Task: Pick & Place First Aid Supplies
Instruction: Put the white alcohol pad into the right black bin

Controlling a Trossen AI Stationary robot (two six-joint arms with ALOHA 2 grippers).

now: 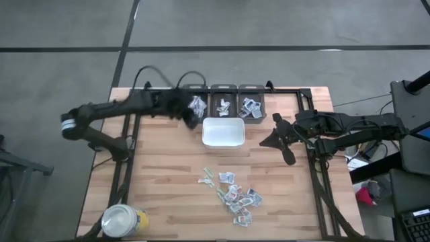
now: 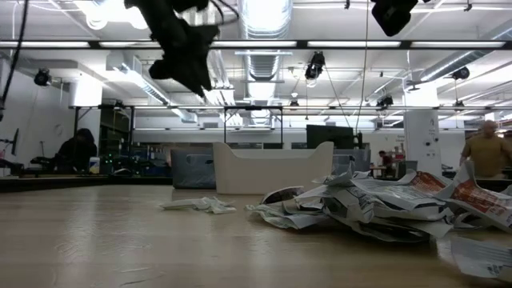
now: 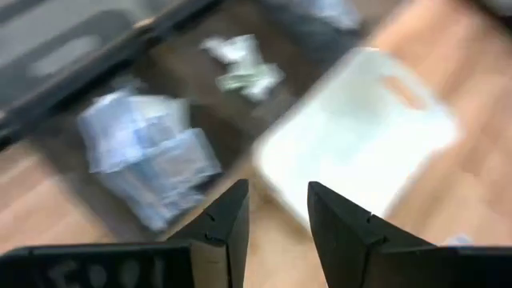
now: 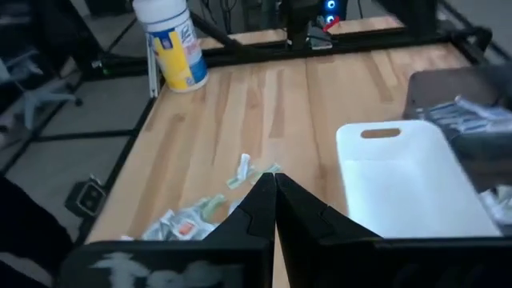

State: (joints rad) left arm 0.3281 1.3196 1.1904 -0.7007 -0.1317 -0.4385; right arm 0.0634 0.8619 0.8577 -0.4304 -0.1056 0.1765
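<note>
Left gripper: raised above the table's far side, over the left bin's near edge and just beside the tray's far-left corner; its fingers stand a little apart with nothing between them; in the low view it hangs high over the table

Right gripper: waits to the right of the tray, above bare wood; its fingers are pressed together and hold nothing

First aid supplies, loose pile: a scatter of small white packets with green and red print on the near middle of the table, well apart from both grippers; one or two packets lie a little off to the pile's left; in the low view the heap sits in front of the tray

First aid supplies, sorted: more packets lie in the bins; pale ones in the left bin, a few in the middle bin, a clump in the right bin; the left wrist view shows a bluish-white stack in one compartment and a few green-printed sachets in the next

Tray: white, rectangular, just in front of the bins; no packets show in it; cut-out handle visible

Jar: yellow with a white lid, at the table's near-left corner, well apart from everything else

Table: light wood planks inside a dark frame
</note>
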